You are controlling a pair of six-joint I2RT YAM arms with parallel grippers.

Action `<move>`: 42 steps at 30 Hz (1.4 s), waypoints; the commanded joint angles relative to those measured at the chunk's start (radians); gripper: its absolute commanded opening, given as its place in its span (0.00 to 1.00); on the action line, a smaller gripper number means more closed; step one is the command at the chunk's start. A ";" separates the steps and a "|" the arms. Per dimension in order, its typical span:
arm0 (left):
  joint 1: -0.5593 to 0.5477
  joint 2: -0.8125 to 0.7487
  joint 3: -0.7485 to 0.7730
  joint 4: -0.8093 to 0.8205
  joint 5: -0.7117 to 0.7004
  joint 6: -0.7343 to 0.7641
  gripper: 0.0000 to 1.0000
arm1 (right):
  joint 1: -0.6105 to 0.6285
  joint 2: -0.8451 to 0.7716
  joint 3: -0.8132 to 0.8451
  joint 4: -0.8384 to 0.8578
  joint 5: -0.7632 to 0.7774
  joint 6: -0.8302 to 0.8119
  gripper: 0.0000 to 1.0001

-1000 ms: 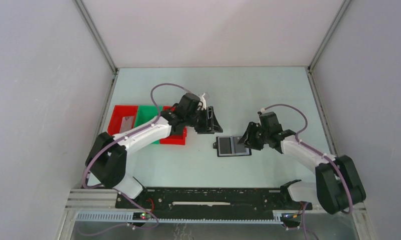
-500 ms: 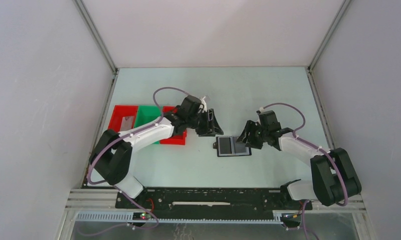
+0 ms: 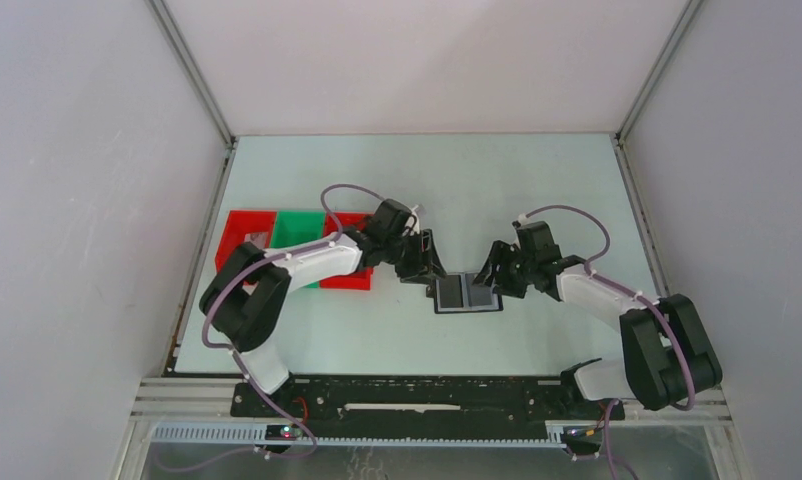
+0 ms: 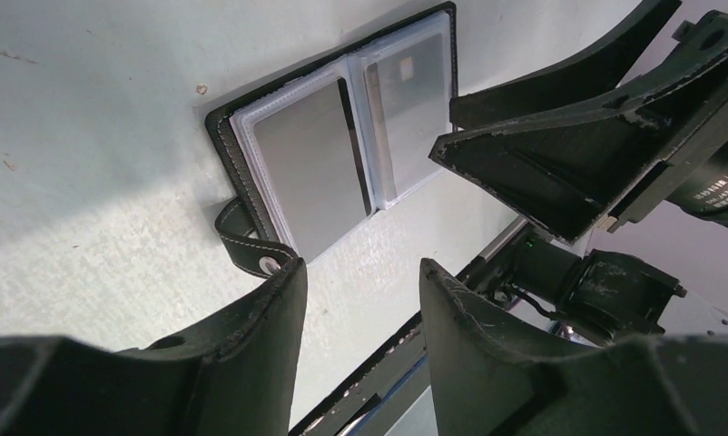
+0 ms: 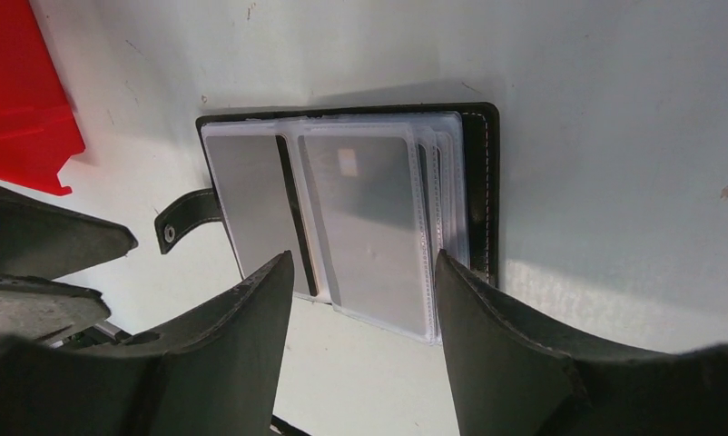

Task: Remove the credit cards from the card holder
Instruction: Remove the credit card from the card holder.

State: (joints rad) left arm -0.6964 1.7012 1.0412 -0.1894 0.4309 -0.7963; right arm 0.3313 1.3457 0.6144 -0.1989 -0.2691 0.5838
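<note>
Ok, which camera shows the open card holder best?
Right wrist: the card holder lies open and close up, with both sleeved cards and the strap clear. Left wrist shows it slanted, one corner hidden. Top external shows it small, with little detail.

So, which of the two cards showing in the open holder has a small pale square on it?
The card on the panel away from the strap tab; the card beside the tab is plain grey.

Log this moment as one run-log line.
card holder open flat | credit cards inside | left gripper open, empty, near holder | right gripper open, empty, over holder
</note>
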 commanded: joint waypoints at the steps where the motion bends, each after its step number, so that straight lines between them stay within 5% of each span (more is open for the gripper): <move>1: -0.008 0.031 -0.013 0.039 0.031 -0.003 0.54 | 0.019 0.020 0.016 0.045 -0.017 -0.015 0.67; 19: -0.008 0.162 0.020 0.074 0.047 0.031 0.53 | 0.038 -0.054 0.015 0.146 -0.246 0.037 0.66; 33: 0.105 -0.216 -0.084 -0.085 -0.115 0.054 0.54 | 0.148 0.039 0.023 0.328 -0.332 0.141 0.66; 42: 0.070 -0.226 -0.056 -0.062 -0.085 0.037 0.54 | 0.118 -0.045 0.029 0.247 -0.317 0.108 0.67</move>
State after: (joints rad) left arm -0.5949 1.4662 0.9810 -0.2588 0.3355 -0.7670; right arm 0.4778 1.3819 0.6144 0.0654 -0.5995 0.7120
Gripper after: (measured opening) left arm 0.538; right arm 0.672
